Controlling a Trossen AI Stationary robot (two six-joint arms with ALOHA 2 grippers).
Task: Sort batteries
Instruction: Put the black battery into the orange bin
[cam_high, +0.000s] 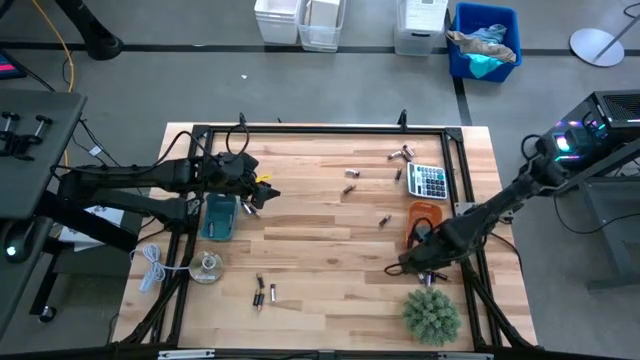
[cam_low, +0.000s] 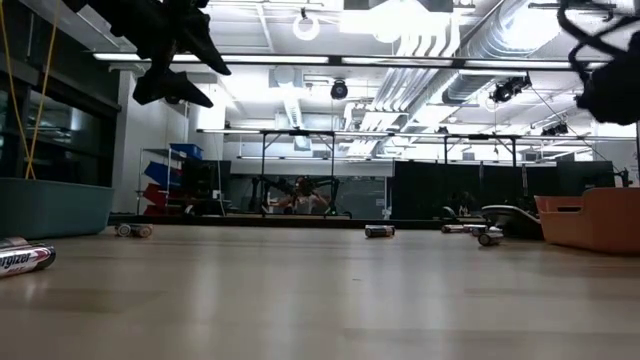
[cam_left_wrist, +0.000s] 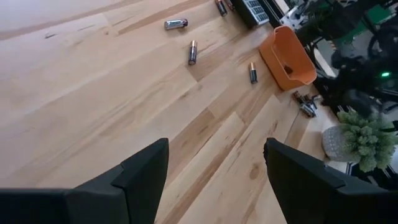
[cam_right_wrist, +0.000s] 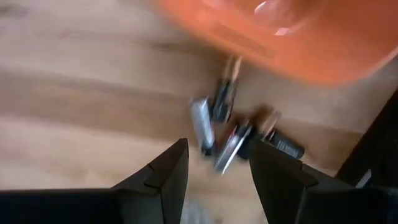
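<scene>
Right gripper (cam_right_wrist: 214, 168) spread partway, holding nothing, hovering low over a small heap of dark and silvery cylindrical batteries (cam_right_wrist: 231, 134) near the right edge of the pale wooden table (cam_high: 320, 225), just beside the orange plastic tray (cam_right_wrist: 292, 37). Left gripper (cam_left_wrist: 214, 174) wide apart and likewise empty, raised near the table's left edge beside the teal plastic tray (cam_high: 219, 217).

Outward from the heap: more loose cells (cam_high: 352, 180) strewn toward the far right corner around the grey keyed calculator (cam_high: 429, 181), one lone cell (cam_high: 384, 220) toward the middle, and another few (cam_high: 263, 292) near the near edge. Green spiky potted plant (cam_high: 432, 314) at the near right corner; white coiled cable (cam_high: 150, 265) and a clear round disc (cam_high: 207, 267) near the near left corner.

Handling, as a judgement: rigid, smooth metal-cased cylinders, light but dense for their size, prone to rolling and to slipping out of a pinch. Best taken across the middle of the barrel, jaws square to the long axis, one cell at a time; in the heap, touching neighbours likely to be dragged or nudged along.

Writing: "Energizer"-style lettering partly legible on the nearest cell (cam_low: 25, 260) in the low view; nothing else readable.
</scene>
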